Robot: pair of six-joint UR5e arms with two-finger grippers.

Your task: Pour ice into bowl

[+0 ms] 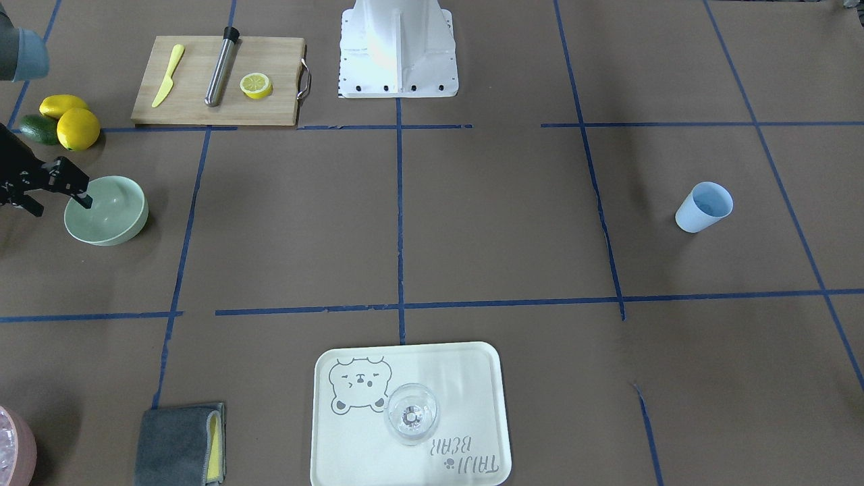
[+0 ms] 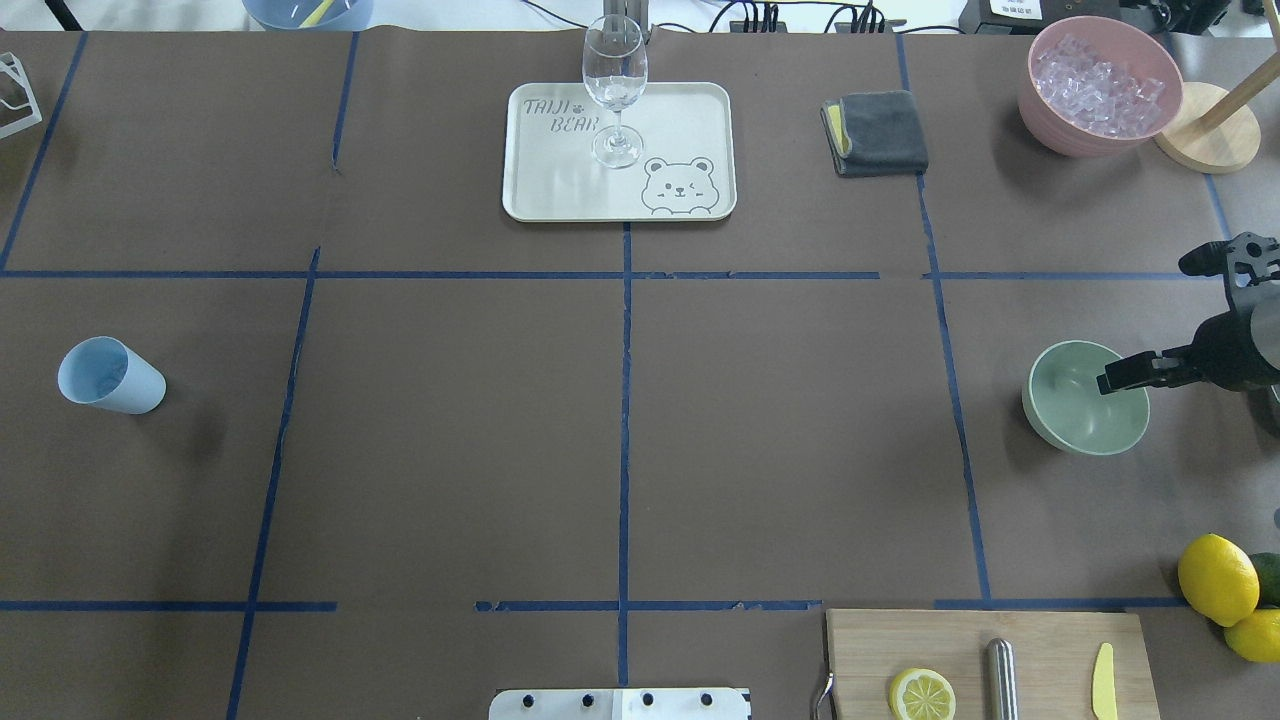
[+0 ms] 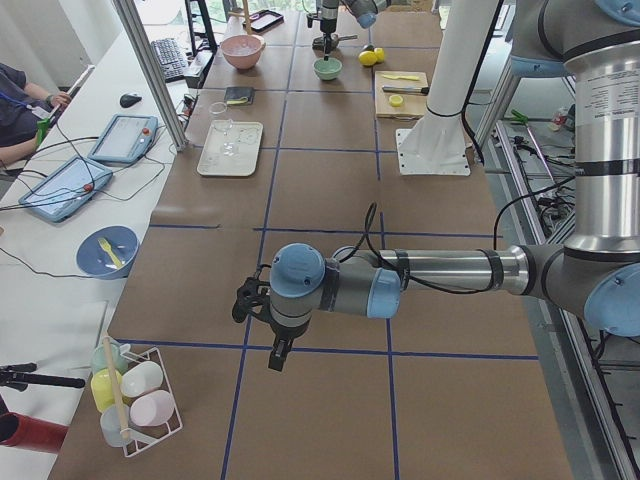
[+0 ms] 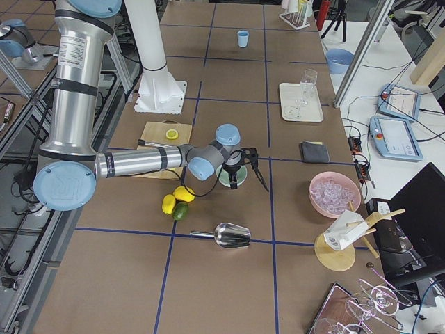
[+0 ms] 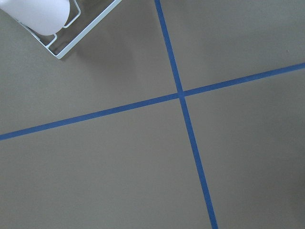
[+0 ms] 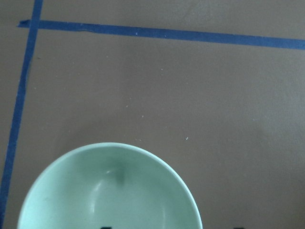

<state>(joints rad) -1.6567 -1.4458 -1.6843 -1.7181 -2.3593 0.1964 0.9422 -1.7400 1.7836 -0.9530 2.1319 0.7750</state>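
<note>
Two fingers (image 2: 1122, 376) astride bowl (image 2: 1060, 405) rim

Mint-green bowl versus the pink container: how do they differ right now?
The mint-green bowl is empty; the pink container holds ice. The open right hand hangs at the mint-green bowl's rim; nothing is at the pink container. The pink container looks wider than the mint-green bowl. Both are round and stand upright.

Table middle: broad bare paper, open from blue cup (image 2: 108, 377) across to bowl (image 2: 1060, 430).
Bowl rim: straddled by right gripper (image 1: 62, 204), jaws spread, one finger inside.
Beyond bowl: free strip up to pink container (image 2: 1060, 135) and grey cloth (image 2: 880, 135).
Robot side of bowl: lemons (image 2: 1217, 578), then cutting board (image 2: 1040, 640).
Far edge: tall wine glass (image 2: 614, 85) upright on tray (image 2: 540, 195).
</note>
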